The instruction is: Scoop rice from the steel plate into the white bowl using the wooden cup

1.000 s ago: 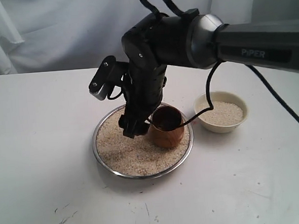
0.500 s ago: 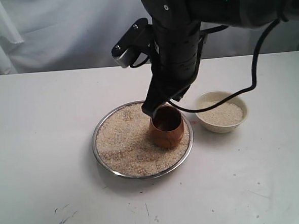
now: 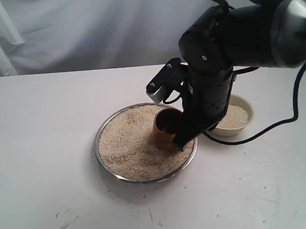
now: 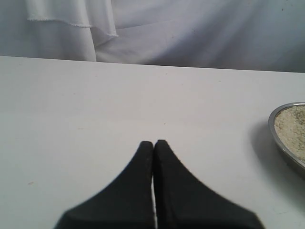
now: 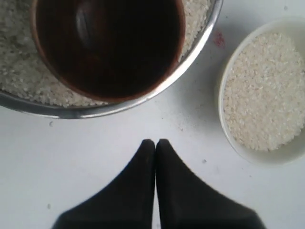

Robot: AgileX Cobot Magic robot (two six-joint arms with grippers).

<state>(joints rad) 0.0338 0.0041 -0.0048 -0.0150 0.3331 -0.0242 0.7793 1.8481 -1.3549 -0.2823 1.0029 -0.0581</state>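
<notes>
Arm (image 3: 213, 74) blocks half the bowl (image 3: 242, 115). Right end effector (image 5: 156, 143), pinched together empty, has swung off the cup (image 3: 163, 127); left end effector (image 4: 154, 143) is together too.

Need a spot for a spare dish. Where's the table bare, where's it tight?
Free: the wide table stretch left of the steel plate; the front strip nearer the camera than plate and white bowl. Crowded: the plate-to-bowl gap, filled by the right gripper and its cable, beside the wooden cup.

Glossy black arm (image 3: 212, 64) with silver-grey joint (image 3: 297, 25), trailing black cable (image 3: 294, 113), tapered black right claw (image 5: 155, 143).
</notes>
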